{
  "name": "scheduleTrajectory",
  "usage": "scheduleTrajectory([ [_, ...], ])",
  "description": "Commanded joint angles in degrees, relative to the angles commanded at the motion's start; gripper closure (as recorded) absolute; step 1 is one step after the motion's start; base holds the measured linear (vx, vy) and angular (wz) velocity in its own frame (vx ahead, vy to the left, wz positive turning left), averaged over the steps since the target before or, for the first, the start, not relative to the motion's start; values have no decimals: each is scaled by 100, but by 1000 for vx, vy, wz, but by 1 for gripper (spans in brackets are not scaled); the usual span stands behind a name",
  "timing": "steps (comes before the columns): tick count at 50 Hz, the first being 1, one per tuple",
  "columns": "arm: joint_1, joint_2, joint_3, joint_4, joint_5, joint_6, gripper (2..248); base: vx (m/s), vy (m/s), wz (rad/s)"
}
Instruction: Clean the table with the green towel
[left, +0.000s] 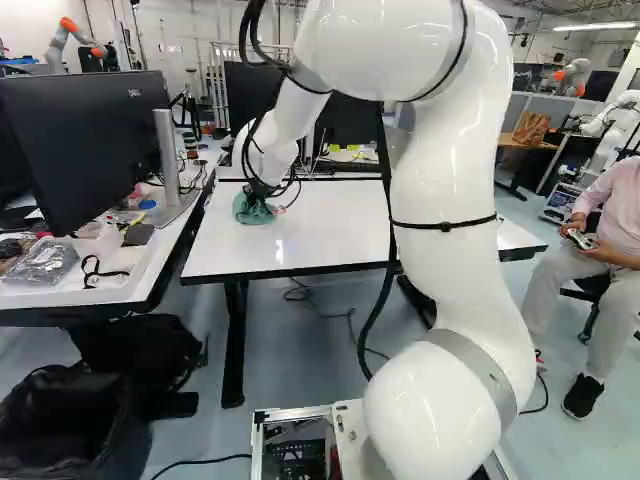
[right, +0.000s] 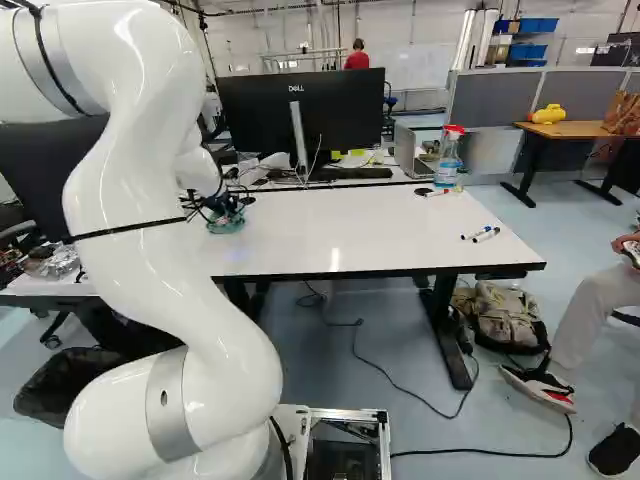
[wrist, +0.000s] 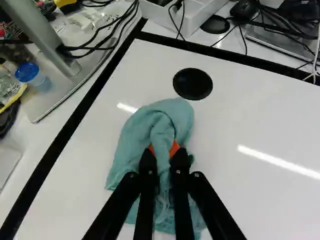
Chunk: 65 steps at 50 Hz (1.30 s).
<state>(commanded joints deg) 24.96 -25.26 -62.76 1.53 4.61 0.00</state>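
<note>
while the arm leans over the white table (left: 320, 240), its black gripper (left: 262, 193) pinches the green towel (wrist: 165, 120) between both fingers. the towel lies bunched on the tabletop, near a round black grommet (wrist: 192, 83).

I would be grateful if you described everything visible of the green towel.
The green towel is soft-looking cloth, bluish green, bunched and creased. The pincer is shut on a raised fold, orange pads on either side; the rest spreads crumpled on the white table, beside a round black disc.

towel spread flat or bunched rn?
Bunched: in the wrist view the green towel is pinched into a fold by the gripper, the rest rumpled around it.
</note>
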Motion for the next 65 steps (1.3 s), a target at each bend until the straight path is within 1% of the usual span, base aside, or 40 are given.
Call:
scheduleTrajectory([
  [24,322,414,528,0,0,0,212,0,0,0],
  [38,426,722,912,0,0,0,212,0,0,0],
  [50,358,990,1237,0,0,0,212,0,0,0],
  [65,129,1199,1486,0,0,0,212,0,0,0],
])
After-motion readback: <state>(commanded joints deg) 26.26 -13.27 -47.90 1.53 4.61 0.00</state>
